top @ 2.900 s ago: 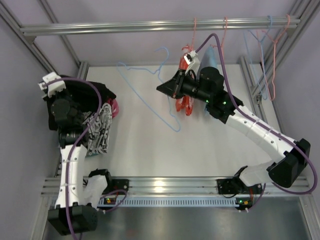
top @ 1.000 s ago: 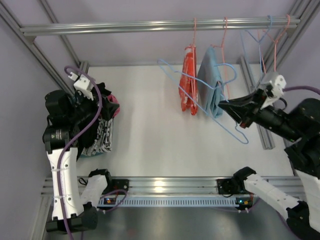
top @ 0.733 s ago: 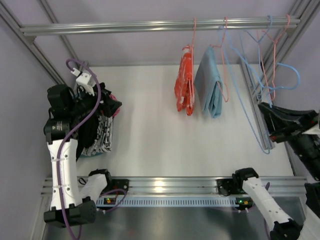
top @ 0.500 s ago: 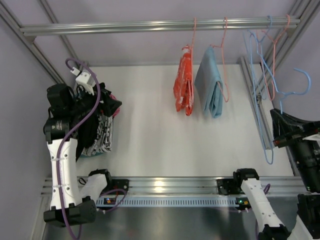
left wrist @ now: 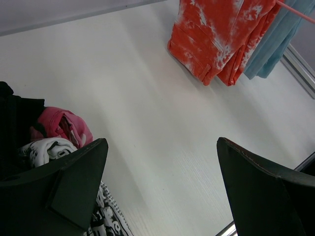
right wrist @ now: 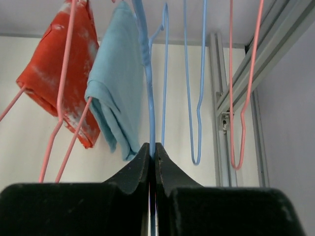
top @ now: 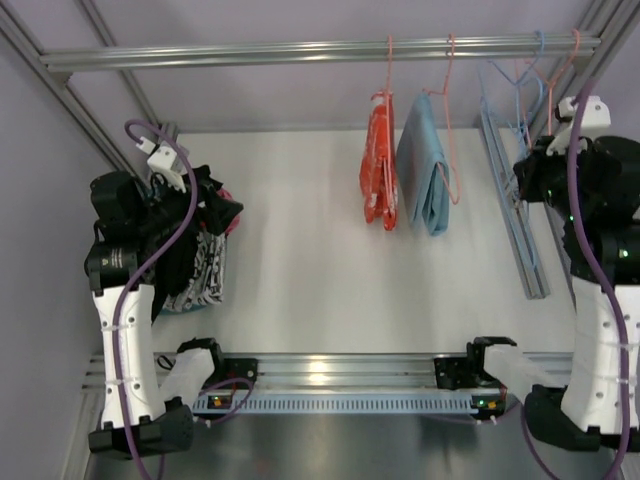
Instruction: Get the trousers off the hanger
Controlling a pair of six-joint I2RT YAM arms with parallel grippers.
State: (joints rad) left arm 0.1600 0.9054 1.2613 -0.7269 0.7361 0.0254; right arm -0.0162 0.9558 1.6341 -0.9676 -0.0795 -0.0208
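The orange-red trousers [top: 378,172] with white blotches hang folded over a pink hanger [top: 389,62] on the top rail. They also show in the right wrist view [right wrist: 51,64] and the left wrist view [left wrist: 216,34]. Beside them hangs a light-blue garment [top: 425,170] on another pink hanger. My right gripper [right wrist: 152,146] is shut on the wire of a bare blue hanger [right wrist: 147,73]; it stands high at the far right [top: 524,172]. My left gripper [left wrist: 161,142] is open and empty, above the left clothes pile [top: 225,212]. Black cloth [left wrist: 15,118] lies in that pile.
The pile at the left also holds pink cloth [left wrist: 64,129] and black-and-white patterned cloth [top: 205,265]. Empty blue [right wrist: 194,98] and pink [right wrist: 243,98] hangers dangle from the rail's right end. A metal frame post [top: 510,190] runs along the right side.
My right arm has swung the bare blue hanger from beside the hanging garments to the far right and up toward the rail's end. The left arm has stayed over the pile.
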